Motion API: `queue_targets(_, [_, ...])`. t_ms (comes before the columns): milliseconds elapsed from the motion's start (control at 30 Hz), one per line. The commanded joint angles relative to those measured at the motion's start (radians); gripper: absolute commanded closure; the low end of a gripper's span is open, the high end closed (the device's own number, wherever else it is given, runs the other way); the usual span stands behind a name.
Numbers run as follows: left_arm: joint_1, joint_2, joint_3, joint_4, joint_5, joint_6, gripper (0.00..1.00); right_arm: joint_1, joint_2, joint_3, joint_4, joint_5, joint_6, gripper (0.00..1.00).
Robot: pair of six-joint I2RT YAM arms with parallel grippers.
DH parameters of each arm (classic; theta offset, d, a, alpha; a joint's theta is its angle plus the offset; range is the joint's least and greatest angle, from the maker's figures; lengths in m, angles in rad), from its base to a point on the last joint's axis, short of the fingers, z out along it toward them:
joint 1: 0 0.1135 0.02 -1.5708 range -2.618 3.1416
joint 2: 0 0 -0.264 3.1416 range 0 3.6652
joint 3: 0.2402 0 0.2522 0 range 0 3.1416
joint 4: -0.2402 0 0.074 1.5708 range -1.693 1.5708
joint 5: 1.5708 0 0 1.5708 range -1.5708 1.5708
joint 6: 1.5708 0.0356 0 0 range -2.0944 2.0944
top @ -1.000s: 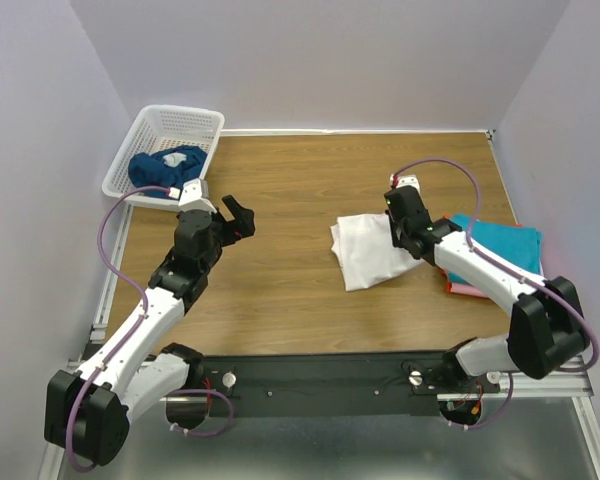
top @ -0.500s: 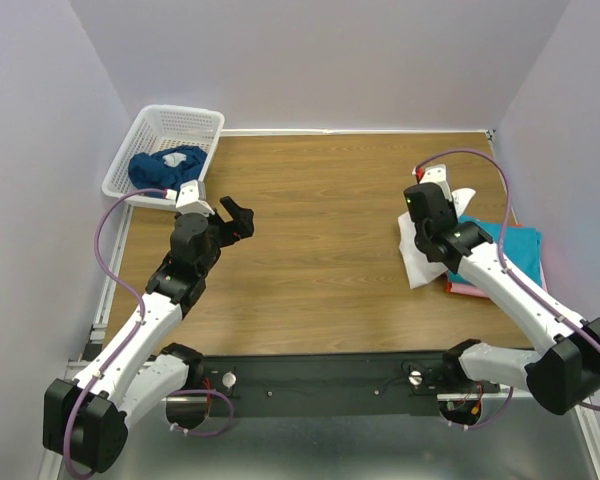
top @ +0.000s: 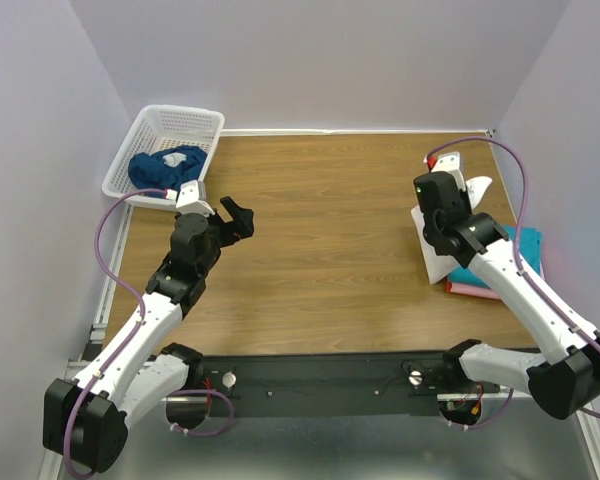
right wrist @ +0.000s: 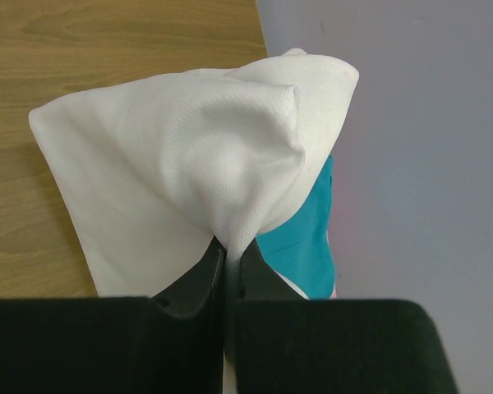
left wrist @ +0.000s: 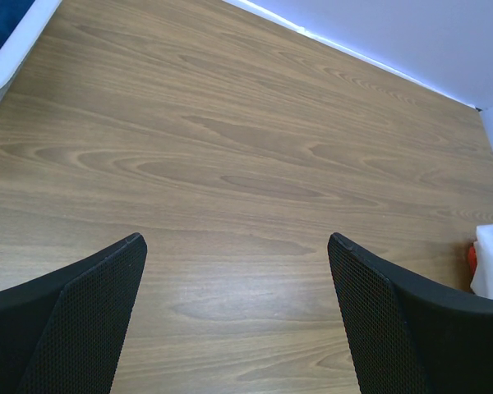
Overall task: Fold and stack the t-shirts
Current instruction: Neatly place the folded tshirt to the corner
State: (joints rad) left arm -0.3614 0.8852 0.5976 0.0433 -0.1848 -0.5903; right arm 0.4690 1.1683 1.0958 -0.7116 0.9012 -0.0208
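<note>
Our right claw point(right wrist: 224, 246) is clamped on the white shirt point(right wrist: 189, 148); we ought to lower it flat and square onto the teal shirt point(right wrist: 308, 238); our left claw point(left wrist: 234, 242) gapes wide, empty.

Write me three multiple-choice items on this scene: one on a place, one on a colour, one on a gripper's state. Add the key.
1. Where on the table does the basket stand?
A) centre
B) far left corner
C) near right edge

2. What colour is the folded shirt showing beneath the white t-shirt?
A) yellow
B) black
C) teal

3. The right gripper is:
A) shut on the white t-shirt
B) open and empty
C) shut on the basket

Key: B, the top view shows it at the far left corner; C, teal cloth shows in the right wrist view; A, its fingers pinch a white fold.
</note>
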Motion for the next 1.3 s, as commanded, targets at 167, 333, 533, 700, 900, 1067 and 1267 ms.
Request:
queue_targets(167, [0.006, -0.023, -0.015, 0.013, -0.022, 0.015, 0.02, -0.013, -0.045, 0.130, -0.063, 0.061, -0.028, 0.99])
queue_targets(333, [0.006, -0.022, -0.013, 0.010, -0.030, 0.015, 0.02, -0.027, -0.058, 0.161, -0.104, 0.064, -0.041, 0.99])
queue_targets(533, [0.006, -0.020, -0.015, 0.012, -0.030, 0.015, 0.02, -0.139, -0.033, 0.145, -0.120, 0.058, -0.079, 0.99])
queue_targets(700, [0.006, -0.022, -0.016, 0.009, -0.038, 0.015, 0.02, -0.213, 0.014, 0.116, -0.120, 0.028, -0.084, 0.99])
queue_targets(900, [0.006, -0.022, -0.018, 0.009, -0.039, 0.014, 0.02, -0.309, 0.080, 0.096, -0.117, 0.004, -0.082, 0.99])
queue_targets(1067, [0.006, -0.025, -0.018, 0.010, -0.025, 0.015, 0.02, -0.417, 0.132, 0.056, -0.068, -0.031, -0.093, 0.99])
queue_targets(1267, [0.006, -0.023, -0.021, 0.010, -0.030, 0.018, 0.02, -0.498, 0.194, 0.026, 0.018, -0.097, -0.139, 0.99])
